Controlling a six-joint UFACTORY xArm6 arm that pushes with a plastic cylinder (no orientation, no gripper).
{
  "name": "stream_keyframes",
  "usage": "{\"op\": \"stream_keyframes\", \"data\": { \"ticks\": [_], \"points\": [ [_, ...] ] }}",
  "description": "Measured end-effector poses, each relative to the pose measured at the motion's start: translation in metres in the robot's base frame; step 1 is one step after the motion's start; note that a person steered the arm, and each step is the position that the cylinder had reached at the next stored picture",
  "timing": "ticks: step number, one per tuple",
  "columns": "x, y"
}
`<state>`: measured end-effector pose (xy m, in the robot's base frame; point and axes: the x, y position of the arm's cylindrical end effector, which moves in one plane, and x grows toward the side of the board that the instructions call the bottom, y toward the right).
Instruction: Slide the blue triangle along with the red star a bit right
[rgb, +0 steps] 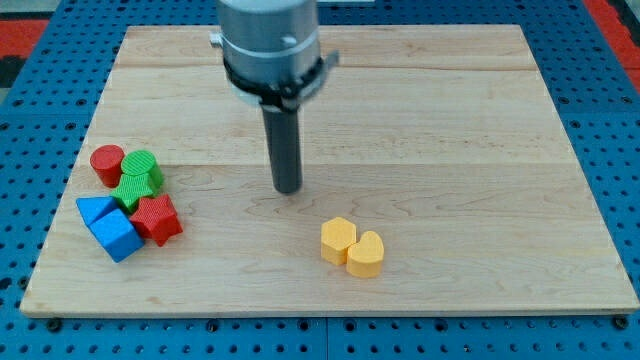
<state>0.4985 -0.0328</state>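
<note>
Nearest the view's bottom, two yellow blocks sit on the wooden board (480, 120), touching each other: a yellow heart (366, 254) and, just to its upper left, a yellow hexagon-like block (337, 239).

At the view's left, a cluster of blocks is packed together. Lowest is a blue cube (117, 235), with the blue triangle (95, 209) touching it on its upper left. The red star (157, 218) sits just right of the blue cube, touching it, and lies right of the blue triangle. Above the star a green star-shaped block (131, 188) presses against it, and a second green block (143, 165), rounded, sits on that one's upper side. A red cylinder (107, 164) stands at the cluster's upper left, touching the green blocks.

Farther up, near the board's middle, my tip (288, 189) rests on bare wood, well apart from every block, to the right of the cluster and up-left of the yellow pair. It is a plain rod with nothing held and nothing touching it. Its grey mount (268, 40) fills the view's top centre.
</note>
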Motion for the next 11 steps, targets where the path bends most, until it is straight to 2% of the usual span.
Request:
{"op": "stream_keyframes", "data": {
  "ticks": [1, 2, 3, 4, 5, 6, 7, 8, 9, 10, 11],
  "points": [
    [0.077, -0.001],
    [0.092, -0.015],
    [0.097, -0.035],
    [0.118, -0.104],
    [0.120, -0.120],
    [0.111, -0.243],
    [0.100, -0.271],
    [0.051, -0.258],
    [0.036, -0.264],
    [0.016, -0.202],
    [0.019, -0.151]
  ]
}}
